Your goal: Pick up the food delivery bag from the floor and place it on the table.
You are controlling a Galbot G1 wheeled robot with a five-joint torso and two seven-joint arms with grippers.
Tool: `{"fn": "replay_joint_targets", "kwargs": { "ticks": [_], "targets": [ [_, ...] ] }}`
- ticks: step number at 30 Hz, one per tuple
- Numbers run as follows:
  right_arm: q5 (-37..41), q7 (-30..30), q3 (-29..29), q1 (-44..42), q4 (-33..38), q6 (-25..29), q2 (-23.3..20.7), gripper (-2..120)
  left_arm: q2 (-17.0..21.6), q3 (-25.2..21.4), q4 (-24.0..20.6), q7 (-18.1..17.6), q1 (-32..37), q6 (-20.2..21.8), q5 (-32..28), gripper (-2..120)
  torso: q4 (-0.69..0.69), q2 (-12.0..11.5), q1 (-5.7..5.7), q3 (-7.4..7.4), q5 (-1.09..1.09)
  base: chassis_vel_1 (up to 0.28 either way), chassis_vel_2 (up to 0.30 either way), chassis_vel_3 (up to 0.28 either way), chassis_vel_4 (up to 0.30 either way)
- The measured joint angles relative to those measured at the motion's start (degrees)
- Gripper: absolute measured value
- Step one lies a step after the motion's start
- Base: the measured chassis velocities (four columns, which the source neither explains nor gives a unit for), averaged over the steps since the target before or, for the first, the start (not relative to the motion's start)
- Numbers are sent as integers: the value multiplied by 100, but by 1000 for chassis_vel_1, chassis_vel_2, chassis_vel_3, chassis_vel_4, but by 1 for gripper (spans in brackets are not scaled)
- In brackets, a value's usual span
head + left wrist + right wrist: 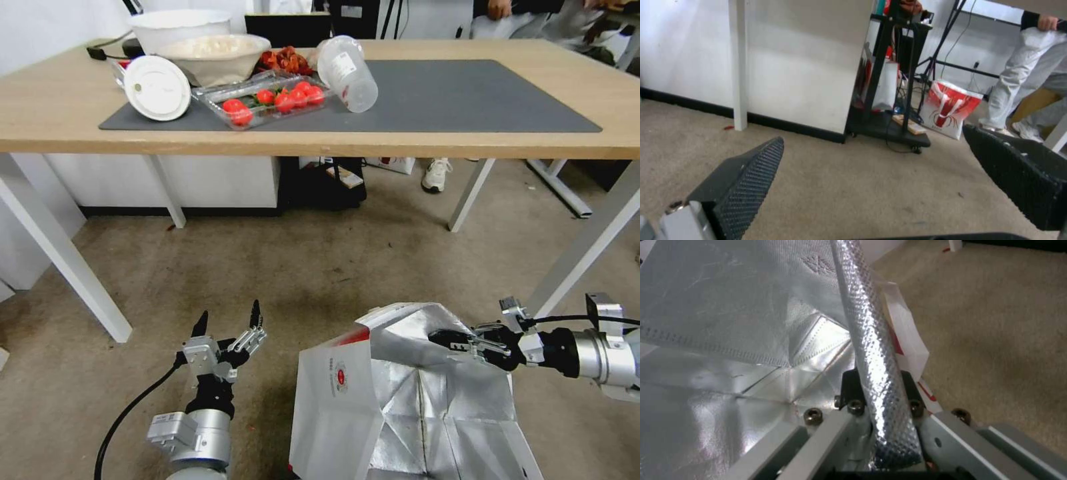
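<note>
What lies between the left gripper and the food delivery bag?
Bare carpet floor alone, in the head view. The left gripper hangs open beside the food delivery bag, whose rim the right gripper clamps.

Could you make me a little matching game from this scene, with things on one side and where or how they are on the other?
Things:
1. food delivery bag
2. left gripper
3. right gripper
4. tomato tray

States:
A. open, above bare carpet
B. on the table's grey mat
C. low by the floor, foil lining showing
D. shut on the bag's rim

Pairs: 1-C, 2-A, 3-D, 4-B
</note>
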Motion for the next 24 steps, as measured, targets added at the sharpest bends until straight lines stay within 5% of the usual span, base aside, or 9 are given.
{"fn": "replay_joint_targets", "kwargs": {
  "ticks": [24],
  "targets": [
    [-63,-141,39,-43,24,17,17,0,-50,2,-23,1,27,0,112,100,0,572,91,488,0,0,0,0,0]
  ]
}}
